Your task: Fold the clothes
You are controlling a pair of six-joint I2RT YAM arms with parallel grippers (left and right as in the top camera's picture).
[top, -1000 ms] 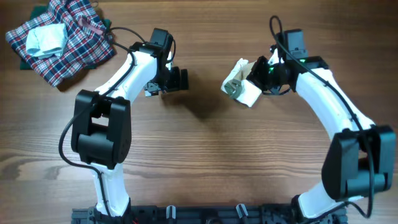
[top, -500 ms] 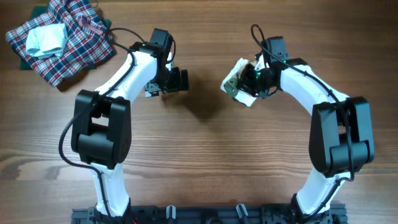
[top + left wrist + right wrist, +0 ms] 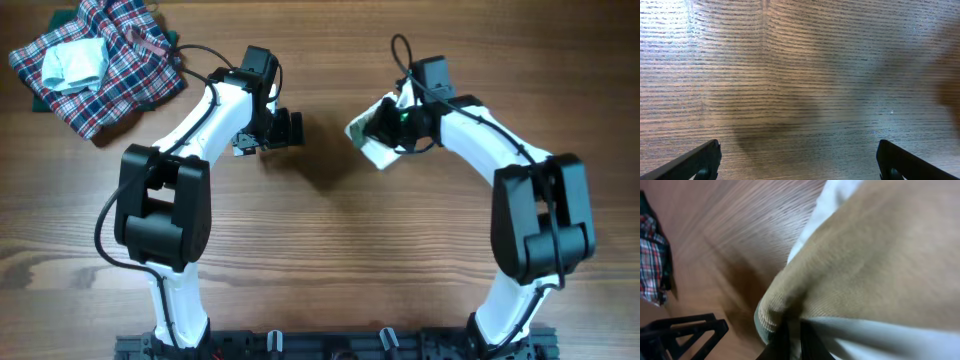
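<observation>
The clothes (image 3: 372, 131), a small white garment with tan parts, hang bunched at the tip of my right gripper (image 3: 392, 128) above the table's upper middle. In the right wrist view the tan ribbed cloth (image 3: 875, 265) fills the right part of the frame and a fold of it is pinched between the two dark fingers (image 3: 807, 342), which stand nearly together. My left gripper (image 3: 288, 128) hovers to the left of the garment, apart from it. Its fingers (image 3: 695, 162) stand wide open over bare wood, nothing between them.
A red-blue-white plaid heap (image 3: 110, 70) with a pale blue-white folded piece (image 3: 72, 62) on it lies at the far left corner, over a dark green cloth. The plaid heap also shows at the left edge of the right wrist view (image 3: 651, 260).
My right gripper has carried the garment left and slightly up the table, toward the left gripper. The left arm has not moved.
</observation>
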